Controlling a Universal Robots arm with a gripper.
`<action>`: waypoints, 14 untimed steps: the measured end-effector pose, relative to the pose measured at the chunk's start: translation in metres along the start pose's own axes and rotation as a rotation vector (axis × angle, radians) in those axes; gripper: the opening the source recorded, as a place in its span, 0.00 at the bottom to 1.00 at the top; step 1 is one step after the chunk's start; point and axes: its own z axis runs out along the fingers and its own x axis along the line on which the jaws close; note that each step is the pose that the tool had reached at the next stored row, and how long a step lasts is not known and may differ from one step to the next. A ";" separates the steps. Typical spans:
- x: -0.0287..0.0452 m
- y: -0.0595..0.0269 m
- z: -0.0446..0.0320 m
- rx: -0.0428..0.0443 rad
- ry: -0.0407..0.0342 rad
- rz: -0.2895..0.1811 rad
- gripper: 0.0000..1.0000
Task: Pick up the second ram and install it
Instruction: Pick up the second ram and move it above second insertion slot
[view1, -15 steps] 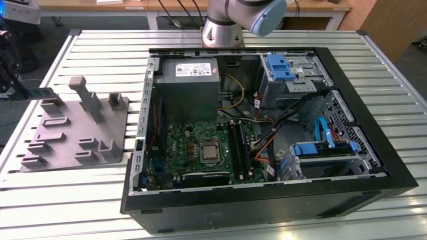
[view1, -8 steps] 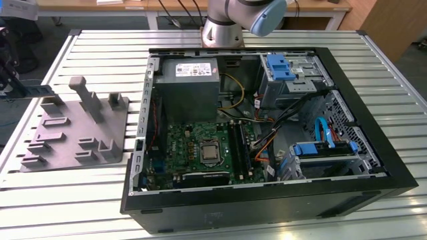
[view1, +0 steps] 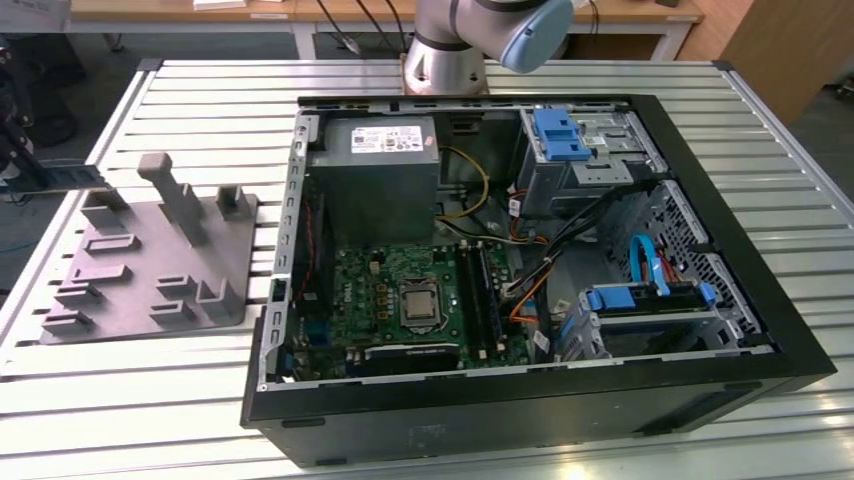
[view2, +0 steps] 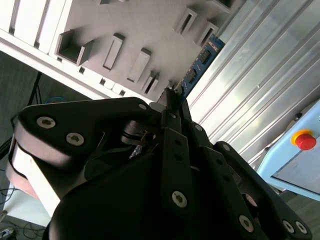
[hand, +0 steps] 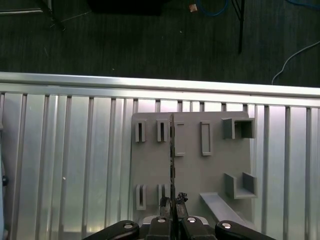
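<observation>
My gripper (hand: 172, 201) is shut on the second ram (hand: 171, 150), a thin dark strip seen edge-on and reaching out from the fingertips over the grey holder block (hand: 192, 167). In the second wrist view the ram (view2: 201, 61) shows its bluish-green face with dark chips, held at one end by the gripper (view2: 170, 97), with the holder block (view2: 145, 25) behind it. In the exterior view the holder block (view1: 147, 260) lies on the slatted table, to the left of the open computer case (view1: 534, 400). Inside the case lie the green motherboard (view1: 387, 290) and the long black memory slots (view1: 483, 290).
The arm's base (view1: 447, 60) stands behind the case. In the case are a grey power supply (view1: 380, 175), blue drive brackets (view1: 561, 135) and loose cables (view1: 534, 270). The holder block has raised posts (view1: 167, 195) and several empty slots. The table edge (hand: 150, 82) runs beside the holder, with dark floor beyond.
</observation>
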 end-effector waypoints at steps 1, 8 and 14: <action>0.0000 0.0000 -0.0008 -0.0001 0.0000 0.000 0.14; -0.0002 0.0002 -0.0059 0.0000 0.0000 0.000 0.14; -0.0003 0.0003 -0.0100 0.0000 0.0000 0.000 0.14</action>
